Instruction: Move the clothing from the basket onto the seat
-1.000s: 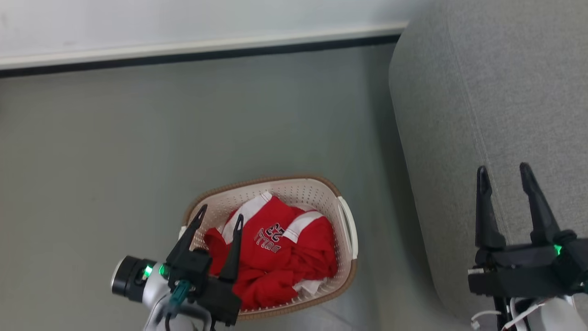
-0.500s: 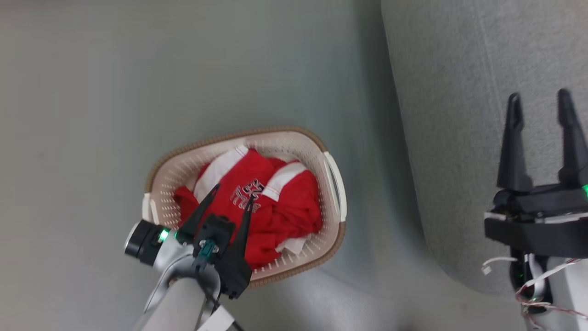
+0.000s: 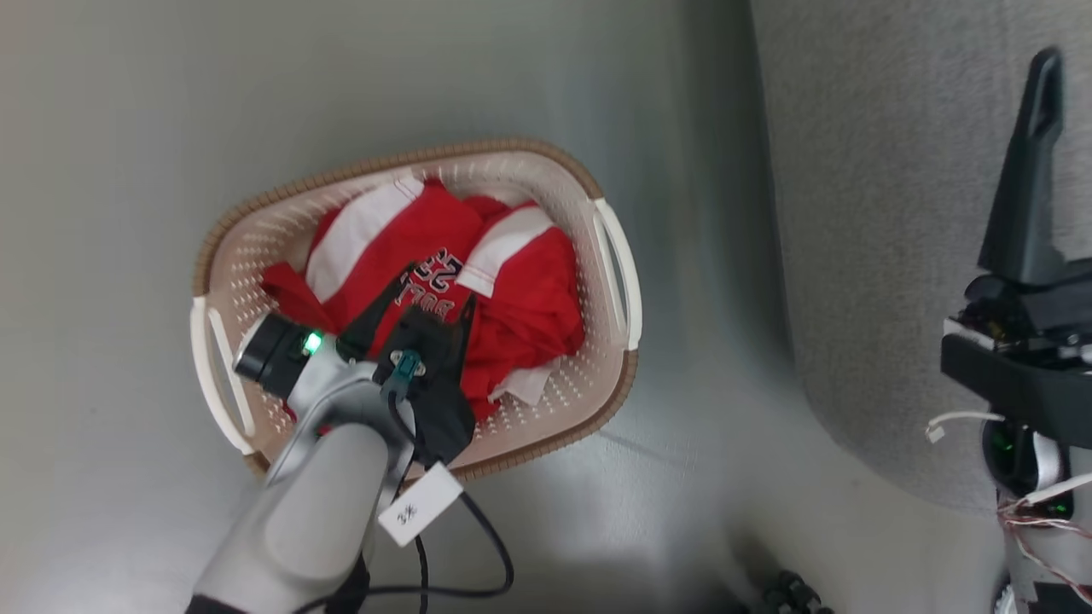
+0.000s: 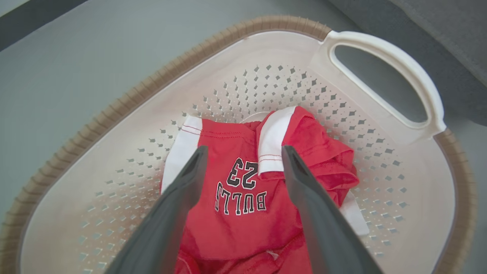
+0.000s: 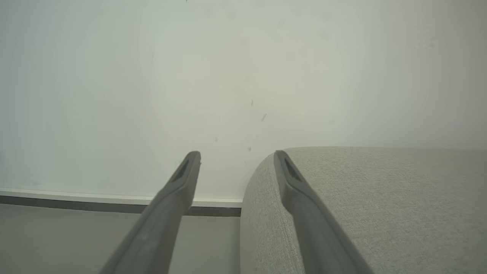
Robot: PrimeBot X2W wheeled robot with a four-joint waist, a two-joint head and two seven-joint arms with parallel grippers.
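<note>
One oval perforated cream basket [image 3: 256, 256] with brown woven-look rim, left gripper [image 3: 438, 286] spread wide and empty over crumpled red mesh clothing [image 3: 529, 298] inside it, rounded grey fabric seat [image 3: 896, 213] at right, right gripper [image 5: 236, 153] likewise spread, empty.

A smooth grey-green floor [image 3: 111, 102] carries a soft sheen, brightest at its near side. At the far end rises a plain off-white wall [image 5: 114, 76] with a few small dark marks; a white skirting board [image 5: 76, 195] over a dark strip runs along its foot. A grey fabric sofa [image 5: 380, 205] stands on the right.
</note>
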